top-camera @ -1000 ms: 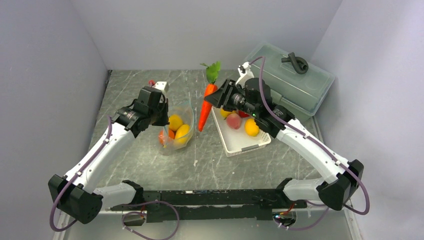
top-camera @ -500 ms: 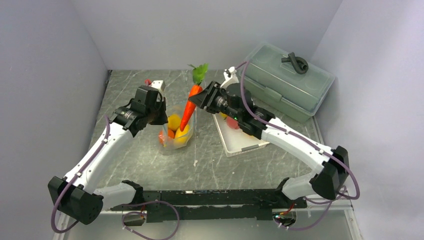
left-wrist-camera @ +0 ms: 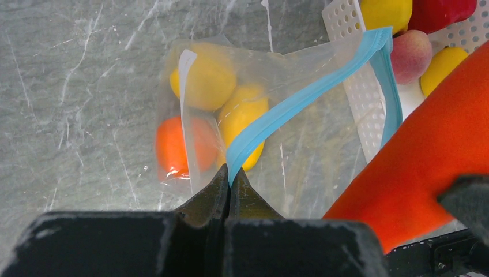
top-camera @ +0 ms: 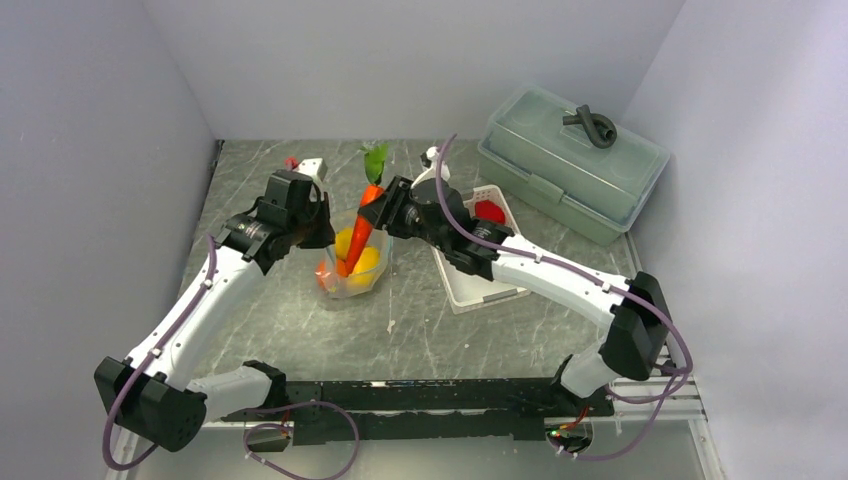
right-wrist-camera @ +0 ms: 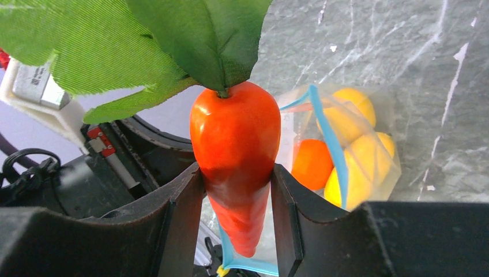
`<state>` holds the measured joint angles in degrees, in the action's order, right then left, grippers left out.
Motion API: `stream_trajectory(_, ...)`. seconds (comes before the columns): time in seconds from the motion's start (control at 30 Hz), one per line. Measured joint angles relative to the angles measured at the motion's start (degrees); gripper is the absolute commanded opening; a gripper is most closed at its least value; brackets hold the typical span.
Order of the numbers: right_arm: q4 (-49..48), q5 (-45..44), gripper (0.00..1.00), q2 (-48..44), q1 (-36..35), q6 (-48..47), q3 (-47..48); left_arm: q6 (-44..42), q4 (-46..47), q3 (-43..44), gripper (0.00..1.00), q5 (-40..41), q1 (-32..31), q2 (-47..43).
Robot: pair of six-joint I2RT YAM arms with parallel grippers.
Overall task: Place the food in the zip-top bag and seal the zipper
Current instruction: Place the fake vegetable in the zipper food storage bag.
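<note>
The carrot (right-wrist-camera: 235, 138), clamped in the right gripper (right-wrist-camera: 236, 179), hangs tip-down at the mouth of the zip-top bag (top-camera: 352, 282), which already holds lemons (left-wrist-camera: 242, 112) and an orange (left-wrist-camera: 173, 144). The left gripper (left-wrist-camera: 229, 176) is pinched tight on the teal zipper (left-wrist-camera: 288, 109). The long carrot could snag the floppy rim or tug it free

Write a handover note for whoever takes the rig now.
Left gripper: shut on the teal zipper strip, holding open the clear zip-top bag.
Right gripper: shut on the orange toy carrot with green leaves, tip at the bag's mouth.
Done: two yellow lemons and an orange bagged.
To do: release carrot, bag the peach, lemons and red pepper from the white slotted basket, seal.
</note>
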<state>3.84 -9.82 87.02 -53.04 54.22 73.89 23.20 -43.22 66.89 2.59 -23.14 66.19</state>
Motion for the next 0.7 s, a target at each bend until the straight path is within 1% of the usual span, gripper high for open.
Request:
stream_trajectory(0.27,1.2,-0.6,0.0,2.1,-1.8,-0.2,3.0,0.1,0.6,0.0,0.0,-0.4,0.8,0.0)
stream_trajectory(0.7,9.5,-0.7,0.0,5.7,-2.8,1.1,6.2,0.2,0.6,0.0,0.0,-1.3,1.7,-0.1)
